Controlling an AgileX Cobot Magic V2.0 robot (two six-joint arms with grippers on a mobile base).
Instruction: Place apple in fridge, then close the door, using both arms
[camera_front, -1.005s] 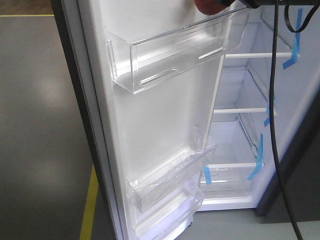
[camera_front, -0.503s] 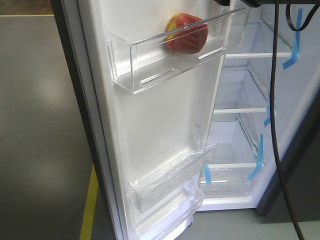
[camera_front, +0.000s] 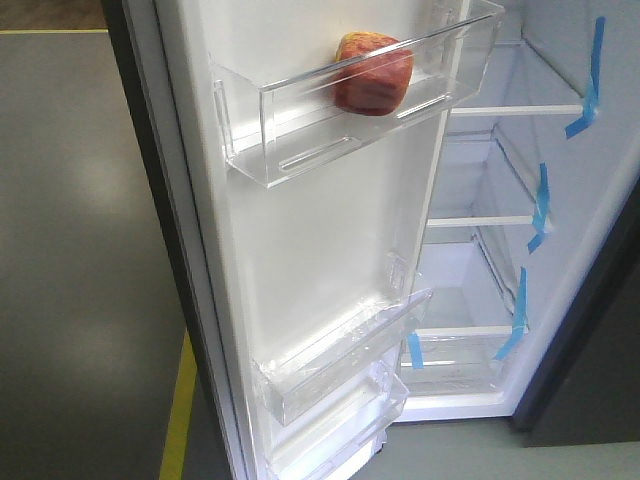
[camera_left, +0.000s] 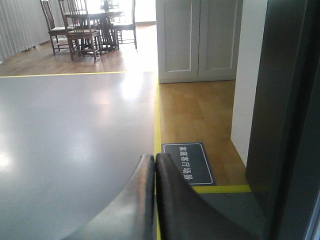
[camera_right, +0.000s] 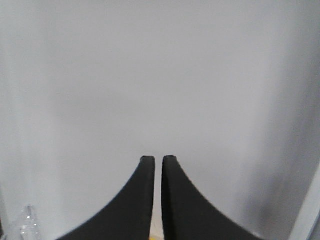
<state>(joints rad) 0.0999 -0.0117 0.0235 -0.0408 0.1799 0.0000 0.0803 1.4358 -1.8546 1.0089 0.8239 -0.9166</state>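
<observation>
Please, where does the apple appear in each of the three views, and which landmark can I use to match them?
Front view: the apple is at upper centre, inside the top clear bin.
Left wrist view: not in it.
Right wrist view: just a yellow sliver of it at the bottom edge, between the fingers.
Shared landmark: the yellow floor line, also in the left wrist view; the right wrist view lacks it.

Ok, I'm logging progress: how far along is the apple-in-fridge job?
Done: the apple sits in the top clear bin of the door. In hand: nothing. The left gripper is shut and the right gripper is all but closed, both empty. Left: the door stands wide open with the fridge interior exposed, so closing it remains.
</observation>
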